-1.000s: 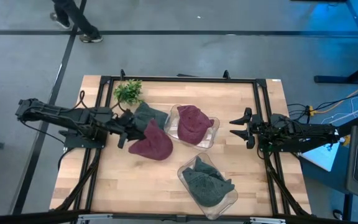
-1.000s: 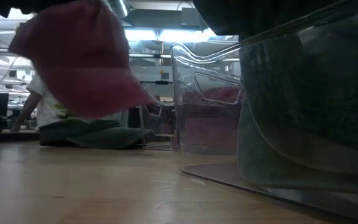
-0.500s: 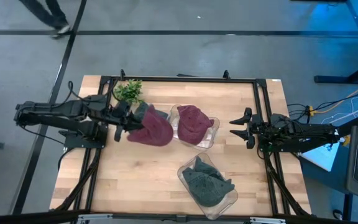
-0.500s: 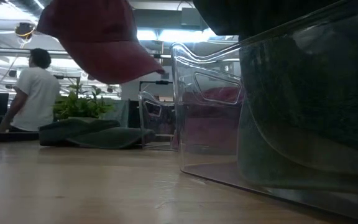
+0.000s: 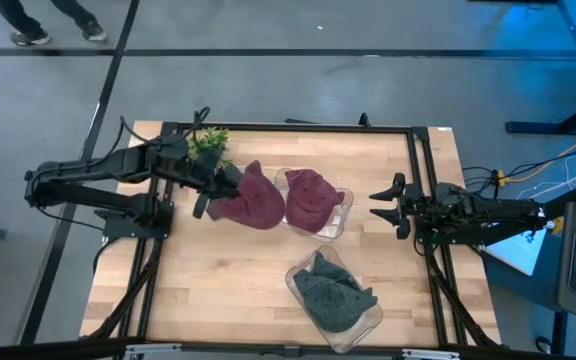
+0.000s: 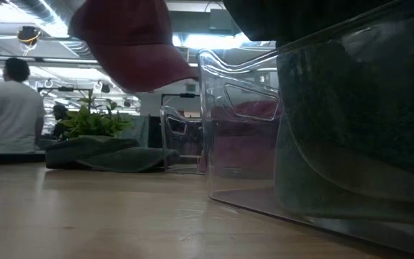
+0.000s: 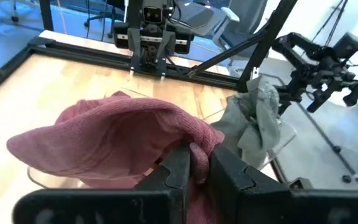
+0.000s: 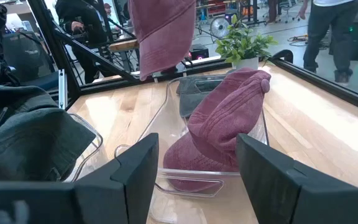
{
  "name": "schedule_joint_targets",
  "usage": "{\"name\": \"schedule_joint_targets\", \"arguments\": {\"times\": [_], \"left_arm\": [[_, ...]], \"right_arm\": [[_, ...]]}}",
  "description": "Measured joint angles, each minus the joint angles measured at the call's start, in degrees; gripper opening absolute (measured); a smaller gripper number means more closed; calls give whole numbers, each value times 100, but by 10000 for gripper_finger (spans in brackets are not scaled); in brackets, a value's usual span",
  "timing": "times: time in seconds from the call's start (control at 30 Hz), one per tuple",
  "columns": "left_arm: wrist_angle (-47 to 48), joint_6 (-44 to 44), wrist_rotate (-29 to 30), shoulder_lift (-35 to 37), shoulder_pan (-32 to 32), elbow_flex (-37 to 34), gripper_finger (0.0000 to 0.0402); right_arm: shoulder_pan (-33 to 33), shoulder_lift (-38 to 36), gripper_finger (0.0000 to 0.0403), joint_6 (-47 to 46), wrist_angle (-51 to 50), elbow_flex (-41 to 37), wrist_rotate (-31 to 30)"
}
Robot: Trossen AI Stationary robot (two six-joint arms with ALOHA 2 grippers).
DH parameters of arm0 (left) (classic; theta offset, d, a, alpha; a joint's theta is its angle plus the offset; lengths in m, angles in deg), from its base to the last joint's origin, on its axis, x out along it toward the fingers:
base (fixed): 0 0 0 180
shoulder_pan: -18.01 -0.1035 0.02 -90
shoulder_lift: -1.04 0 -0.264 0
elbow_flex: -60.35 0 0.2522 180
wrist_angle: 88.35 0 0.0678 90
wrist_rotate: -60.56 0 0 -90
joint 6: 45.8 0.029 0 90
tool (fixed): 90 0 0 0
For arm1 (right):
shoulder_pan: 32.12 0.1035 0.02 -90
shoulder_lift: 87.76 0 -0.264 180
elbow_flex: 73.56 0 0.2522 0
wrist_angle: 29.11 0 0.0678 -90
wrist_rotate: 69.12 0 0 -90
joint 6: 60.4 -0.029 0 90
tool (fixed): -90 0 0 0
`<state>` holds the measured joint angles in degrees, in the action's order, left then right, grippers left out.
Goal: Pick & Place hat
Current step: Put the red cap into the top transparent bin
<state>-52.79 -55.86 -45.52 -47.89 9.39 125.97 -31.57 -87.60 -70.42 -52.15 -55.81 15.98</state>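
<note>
My left gripper [image 5: 214, 192] is shut on a maroon hat [image 5: 255, 197] and holds it in the air at the far left, just left of a clear bin [image 5: 340, 222] that has another maroon hat [image 5: 311, 199] inside. In the low view the held hat [image 6: 131, 43] hangs high above the wood. Beneath it a grey-green hat [image 6: 106, 155] lies flat on the table. My right gripper [image 5: 376, 205] waits open at the right side, level, with nothing between its fingers [image 8: 135, 168]. My left gripper pinches a bunched fold of the maroon hat's cloth [image 7: 199, 144] between its two fingers [image 7: 178, 167]. The fingers come from the table's left, slanting a little downward. The hat spreads out beyond the fingers and hangs clear of the table.
A second clear bin [image 5: 298, 278] near the front edge holds grey-green hats [image 5: 334, 292]. A small potted plant [image 5: 206, 145] stands at the far left corner. A black frame [image 5: 288, 127] rims the table. A person [image 6: 7, 108] stands in the room behind.
My left gripper has risen and swung toward the far edge and a little to the right, rolling as it went, still shut on the maroon hat. The hat has gone from hanging low over the table to high in the air beside the bin with the maroon hat.
</note>
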Motion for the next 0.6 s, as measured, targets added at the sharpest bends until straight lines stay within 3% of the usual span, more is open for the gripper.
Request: {"name": "schedule_joint_targets", "arguments": {"times": [0.6], "left_arm": [[850,2717,-208,-1409,-553,1388,32]], "right_arm": [[-1,0,213,0,0,0,0]]}}
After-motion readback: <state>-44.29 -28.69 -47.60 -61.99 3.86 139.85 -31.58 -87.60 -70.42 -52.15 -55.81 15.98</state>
